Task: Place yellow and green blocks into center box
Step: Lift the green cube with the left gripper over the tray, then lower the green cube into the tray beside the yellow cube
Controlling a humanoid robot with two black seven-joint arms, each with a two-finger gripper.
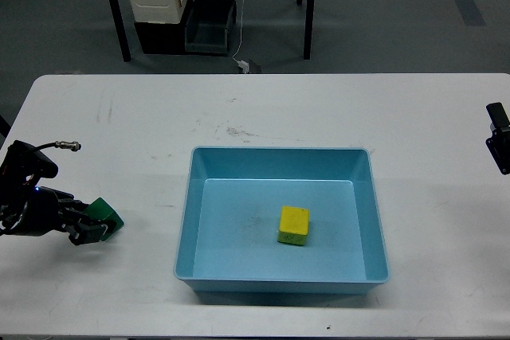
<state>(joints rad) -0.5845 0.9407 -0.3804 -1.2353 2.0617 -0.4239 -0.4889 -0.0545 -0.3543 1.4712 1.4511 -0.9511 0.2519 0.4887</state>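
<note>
**Hidden and Cut Off**

The right gripper (pixel 500 139) sat at the frame's right edge, mostly cut off, its fingers indistinguishable. The left gripper (pixel 94 228) covered part of the green block (pixel 105 212), its dark fingers hard to separate. Bins (pixel 182 12) behind the table (pixel 263 109) were cropped at the top.
</note>
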